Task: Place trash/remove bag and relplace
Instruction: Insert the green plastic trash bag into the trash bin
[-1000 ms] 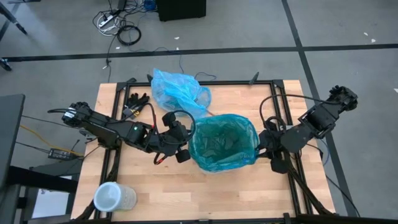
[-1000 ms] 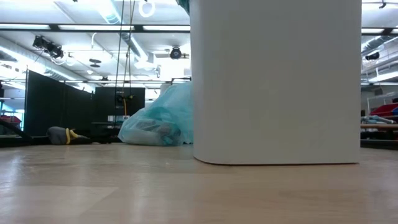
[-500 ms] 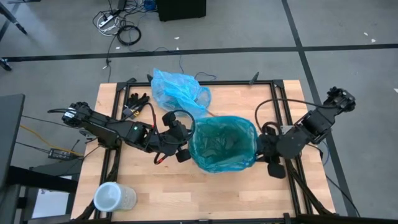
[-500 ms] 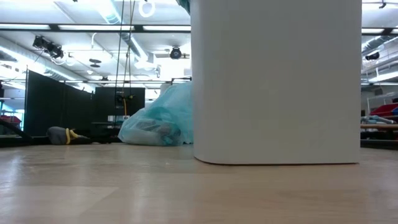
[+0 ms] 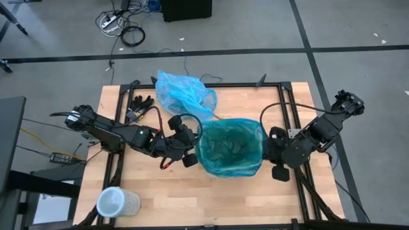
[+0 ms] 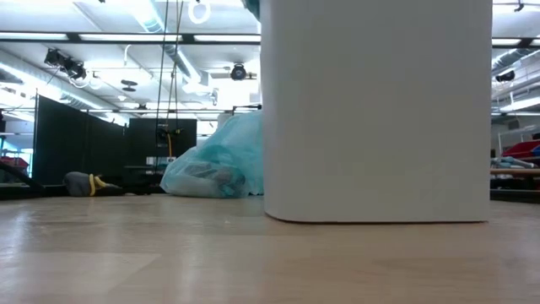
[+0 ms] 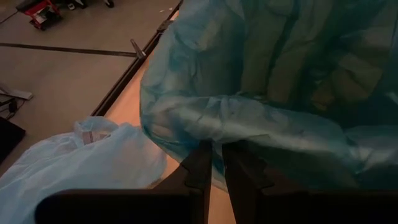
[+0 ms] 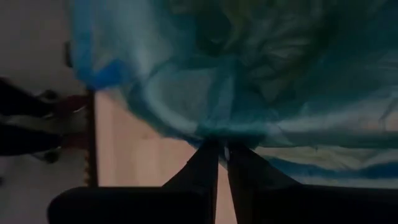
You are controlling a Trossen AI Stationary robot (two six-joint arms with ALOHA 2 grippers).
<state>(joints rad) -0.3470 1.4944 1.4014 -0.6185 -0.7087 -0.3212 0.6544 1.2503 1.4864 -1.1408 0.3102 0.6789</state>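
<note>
We judge the step in hand to be the seating of a liner on the white bin (image 6: pixel 376 110), which stands at the table's centre: a darker teal-green bag (image 5: pixel 229 148) lines it, its mouth spread over the rim. The left gripper (image 5: pixel 190 148) sits at the bin's nine o'clock side with its fingers (image 7: pixel 202 168) pinched together on a fold of that bag's edge, and the right gripper (image 5: pixel 270 148) sits at the three o'clock side, its fingers (image 8: pixel 210 163) likewise closed on a thin pinch of the film. So we have the bag held on two opposite sides. The light sky-blue bag (image 5: pixel 184 93) lies bunched on the table (image 5: pixel 153 191) at about eleven o'clock from the bin, well apart from both grippers, with something pale bundled inside it as the low view suggests; we cannot make out separate scraps of trash. The black gloves (image 5: pixel 142 101) lie just beside it at its nine o'clock, and a clear lidded container (image 5: pixel 117 202) stands near the table's seven o'clock corner. The next move, as we read it, calls for both arms to draw the film outward and down evenly so that the rim is covered without tearing the thin plastic or tipping the bin. We find no brand, label or legible writing anywhere in these views.
</note>
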